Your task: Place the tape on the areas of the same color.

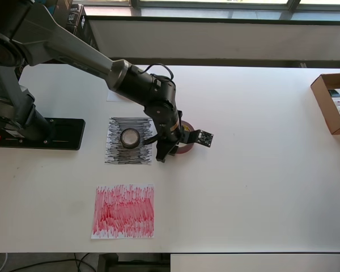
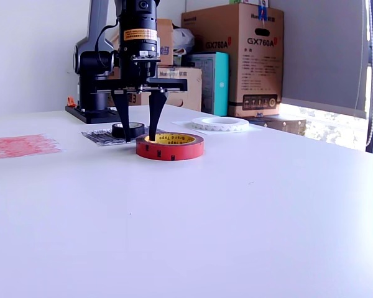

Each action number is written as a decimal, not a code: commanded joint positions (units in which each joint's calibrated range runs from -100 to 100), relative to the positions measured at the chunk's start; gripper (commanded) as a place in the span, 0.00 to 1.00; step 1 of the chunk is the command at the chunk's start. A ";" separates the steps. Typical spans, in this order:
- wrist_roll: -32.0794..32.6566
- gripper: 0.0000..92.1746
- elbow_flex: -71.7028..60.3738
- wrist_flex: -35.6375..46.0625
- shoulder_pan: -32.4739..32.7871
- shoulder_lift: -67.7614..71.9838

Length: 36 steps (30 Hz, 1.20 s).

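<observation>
The dark red tape roll (image 1: 186,146) (image 2: 170,146) with a yellowish core lies flat on the bare white table, just right of the black-scribbled sheet (image 1: 116,156) (image 2: 99,136) in the overhead view. My gripper (image 1: 168,148) (image 2: 138,123) points straight down over it, open. One finger (image 2: 154,118) reaches into the core and the other (image 2: 123,115) stands outside the roll's wall. The small black roll (image 1: 130,137) (image 2: 128,130) sits on the black sheet. The red-scribbled sheet (image 1: 123,211) (image 2: 22,146) lies bare. The white roll (image 2: 221,124) rests on the white sheet (image 1: 110,95), hidden by the arm from overhead.
The arm's base plate (image 1: 45,134) sits at the table's left in the overhead view. An open cardboard box (image 1: 327,105) stands at the right edge. In the exterior view, stacked cardboard boxes (image 2: 233,59) stand behind the table.
</observation>
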 commanded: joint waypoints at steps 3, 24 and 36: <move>-0.26 0.48 0.15 -0.11 -0.39 0.33; -0.26 0.38 -0.31 -0.11 -0.55 1.92; -0.35 0.00 -0.85 -0.11 -0.55 0.99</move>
